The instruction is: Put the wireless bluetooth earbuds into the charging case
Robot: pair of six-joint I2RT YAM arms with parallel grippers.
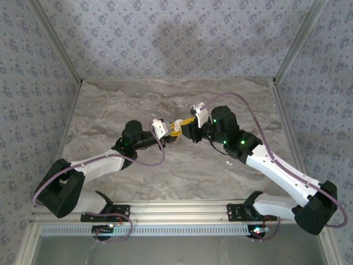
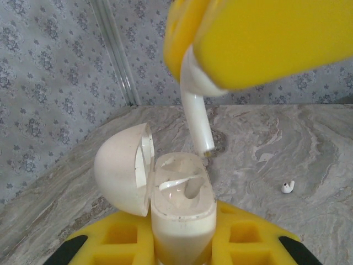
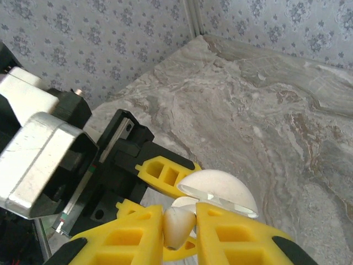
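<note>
Right gripper (image 3: 179, 231) is clamped on the earbud (image 2: 197, 118) head; left gripper (image 2: 182, 248) on the charging case (image 2: 182, 207); earbud judged light, slick, best head-held.

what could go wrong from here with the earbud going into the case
1. The small white stem-shaped earbud pinched in the right gripper hangs tilted, its tip near the back rim of the white open-lidded charging case. Pushing down may catch the rim rather than the socket.
2. The left gripper grips the case only by its lower body, so a hard push might tip it or make it slip.
3. A loose white earbud lies on the grey marble table and could be knocked away.
</note>
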